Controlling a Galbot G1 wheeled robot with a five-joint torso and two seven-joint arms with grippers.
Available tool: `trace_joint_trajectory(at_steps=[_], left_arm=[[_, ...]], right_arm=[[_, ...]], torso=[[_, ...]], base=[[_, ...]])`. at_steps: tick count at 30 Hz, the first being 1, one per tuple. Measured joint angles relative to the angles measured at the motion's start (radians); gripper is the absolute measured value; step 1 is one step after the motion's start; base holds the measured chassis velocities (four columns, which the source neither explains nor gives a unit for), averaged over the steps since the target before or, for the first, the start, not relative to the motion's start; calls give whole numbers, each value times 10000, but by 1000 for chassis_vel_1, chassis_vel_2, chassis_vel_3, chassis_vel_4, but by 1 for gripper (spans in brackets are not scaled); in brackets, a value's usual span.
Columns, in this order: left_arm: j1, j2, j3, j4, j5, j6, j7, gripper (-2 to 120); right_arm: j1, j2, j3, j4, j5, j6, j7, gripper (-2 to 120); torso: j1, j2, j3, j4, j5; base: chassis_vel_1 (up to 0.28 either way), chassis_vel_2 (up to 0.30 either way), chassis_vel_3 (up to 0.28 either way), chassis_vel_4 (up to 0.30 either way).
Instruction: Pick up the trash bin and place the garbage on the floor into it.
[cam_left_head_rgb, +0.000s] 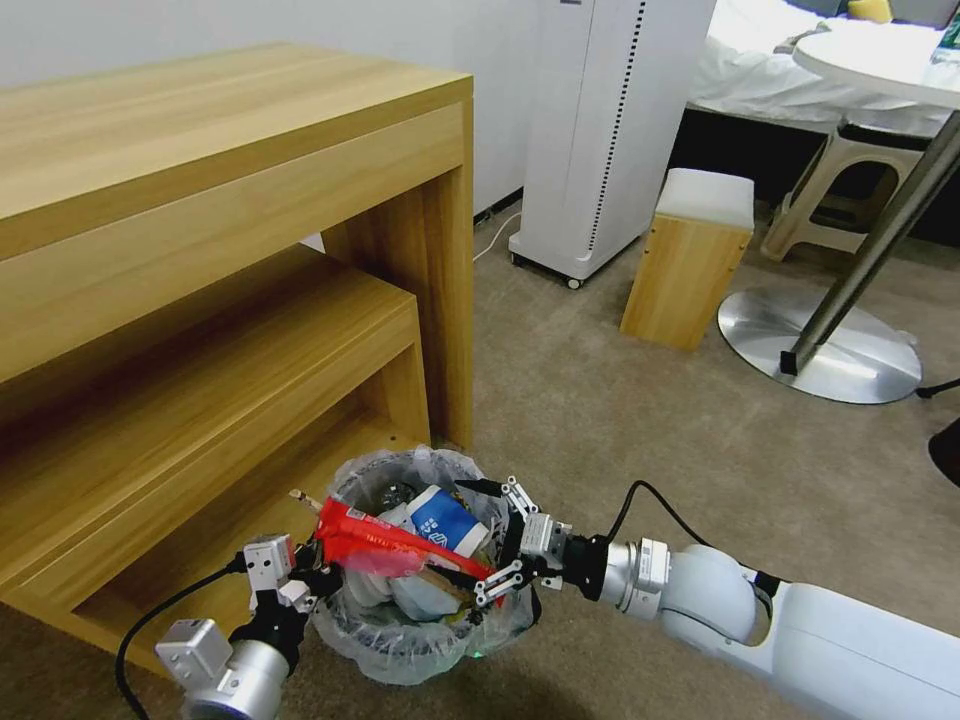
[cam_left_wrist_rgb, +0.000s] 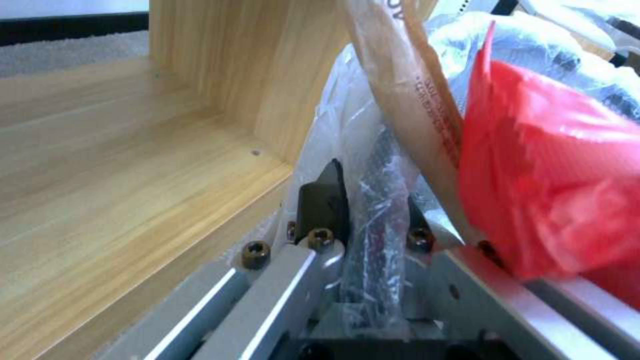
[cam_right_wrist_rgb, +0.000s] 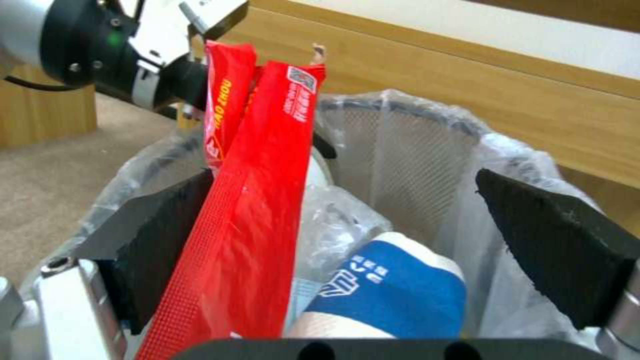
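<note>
The trash bin (cam_left_head_rgb: 420, 640), black mesh with a clear wrinkly liner, sits low in front of me beside the wooden shelf unit. My left gripper (cam_left_head_rgb: 312, 582) (cam_left_wrist_rgb: 373, 212) is shut on the bin's rim (cam_left_wrist_rgb: 377, 200) and liner. My right gripper (cam_left_head_rgb: 476, 542) (cam_right_wrist_rgb: 343, 200) hangs open over the bin's mouth. A long red wrapper (cam_left_head_rgb: 400, 545) (cam_right_wrist_rgb: 247, 210) (cam_left_wrist_rgb: 553, 185) lies slanted across the rim, leaning on one right pad (cam_right_wrist_rgb: 167, 240). Inside lie a blue-white cup (cam_left_head_rgb: 445, 520) (cam_right_wrist_rgb: 393, 295) and other garbage. A wooden stick (cam_left_head_rgb: 305, 497) (cam_left_wrist_rgb: 407, 100) pokes out near the left gripper.
A two-tier wooden shelf unit (cam_left_head_rgb: 230, 330) stands close on the left. Farther off are a tall white appliance (cam_left_head_rgb: 610, 130), a wooden stool with a white top (cam_left_head_rgb: 690, 260) and a round table's metal foot (cam_left_head_rgb: 820, 350). Beige carpet (cam_left_head_rgb: 650, 440) lies open to the right.
</note>
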Motion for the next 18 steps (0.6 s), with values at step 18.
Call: trace_joint_trajectory(at_steps=[18], left_arm=[[77,-73,-59,6,60,-63,33,2]], right_arm=[[-28,69,-150,-182,23,413,-702,100]], torso=[[0,0,0,0,1]], base=[[0,0,0,0]])
